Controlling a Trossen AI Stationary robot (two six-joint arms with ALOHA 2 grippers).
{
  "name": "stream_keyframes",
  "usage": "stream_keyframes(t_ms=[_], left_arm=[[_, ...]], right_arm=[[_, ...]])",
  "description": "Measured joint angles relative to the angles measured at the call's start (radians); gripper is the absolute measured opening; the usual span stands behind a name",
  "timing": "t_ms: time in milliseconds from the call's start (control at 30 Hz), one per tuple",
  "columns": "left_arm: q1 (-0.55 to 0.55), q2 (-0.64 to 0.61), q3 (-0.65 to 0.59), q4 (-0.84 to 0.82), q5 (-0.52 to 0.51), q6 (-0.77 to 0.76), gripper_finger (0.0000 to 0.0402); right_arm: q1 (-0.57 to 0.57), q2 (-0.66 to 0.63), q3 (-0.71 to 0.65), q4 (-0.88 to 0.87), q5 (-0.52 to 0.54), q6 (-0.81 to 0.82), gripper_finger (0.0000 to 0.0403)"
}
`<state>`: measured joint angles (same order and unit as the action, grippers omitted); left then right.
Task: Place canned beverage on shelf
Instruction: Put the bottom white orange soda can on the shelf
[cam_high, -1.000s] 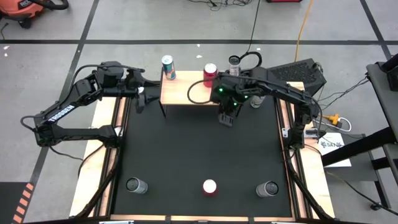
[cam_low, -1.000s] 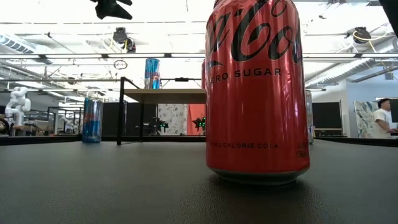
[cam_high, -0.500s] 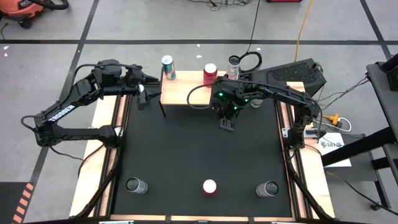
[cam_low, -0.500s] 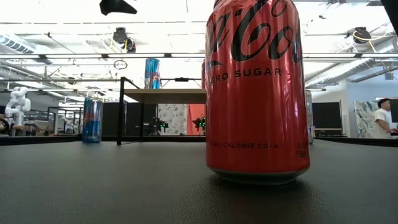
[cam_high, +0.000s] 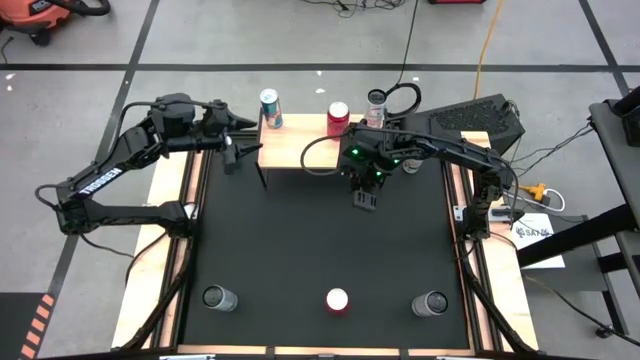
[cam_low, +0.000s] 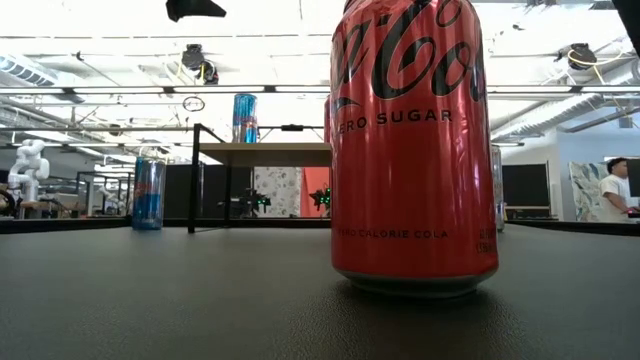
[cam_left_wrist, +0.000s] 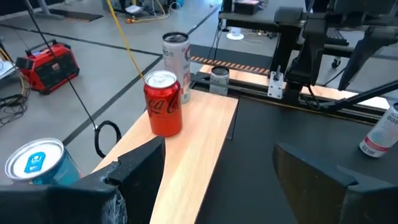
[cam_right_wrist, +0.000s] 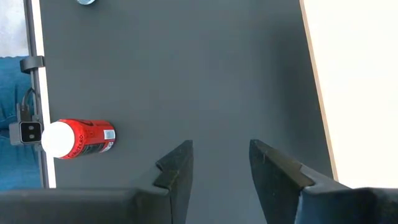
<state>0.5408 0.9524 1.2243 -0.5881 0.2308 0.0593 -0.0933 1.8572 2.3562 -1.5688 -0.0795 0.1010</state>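
Bench: black mat surface, light-wood side strips, seen from above with both arms reaching in from the left and right sides.

Shelf: light-wood board on thin black legs, at the far edge of the bench, centred slightly left. Carries three upright cans along its far edge: blue-and-silver can at the left end, red cola can near the middle, silver can toward the right end.

Left gripper: just beside the shelf's left end, raised off the mat, pointed along the board. Fingers spread apart, nothing between them. Blue-and-silver can nearest, not touched.

Right gripper: over the black mat just in front of the shelf's right half, pointed downward. Fingers parted with a narrow gap, empty; bare mat visible between them.

Remaining cans on the near edge of the bench, upright, well apart from each other: grey can at left, red zero-sugar cola can at centre, grey can at right. One more white can on the mat by the right arm's base.
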Motion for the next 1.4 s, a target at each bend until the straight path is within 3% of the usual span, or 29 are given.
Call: stream_keyframes(t_ms=[367, 733, 1100, 1400], left_arm=[[0.0, 0.058, 0.0, -0.044, 0.025, -0.072, 0.0299], [-0.031, 0.084, 0.0, -0.311, 0.031, -0.082, 0.0299], [-0.234, 0.085, 0.0, -0.588, 0.047, -0.206, 0.0299], [-0.452, 0.088, 0.0, -0.636, 0.026, -0.417, 0.0299]], right_arm=[[0.0, 0.0, 0.0, 0.023, 0.0, 0.0, 0.0144], [0.0, 0.0, 0.0, 0.023, 0.0, -0.008, 0.0144], [0.0, 0.0, 0.0, 0.023, 0.0, -0.008, 0.0144], [0.0, 0.0, 0.0, 0.023, 0.0, -0.008, 0.0144]])
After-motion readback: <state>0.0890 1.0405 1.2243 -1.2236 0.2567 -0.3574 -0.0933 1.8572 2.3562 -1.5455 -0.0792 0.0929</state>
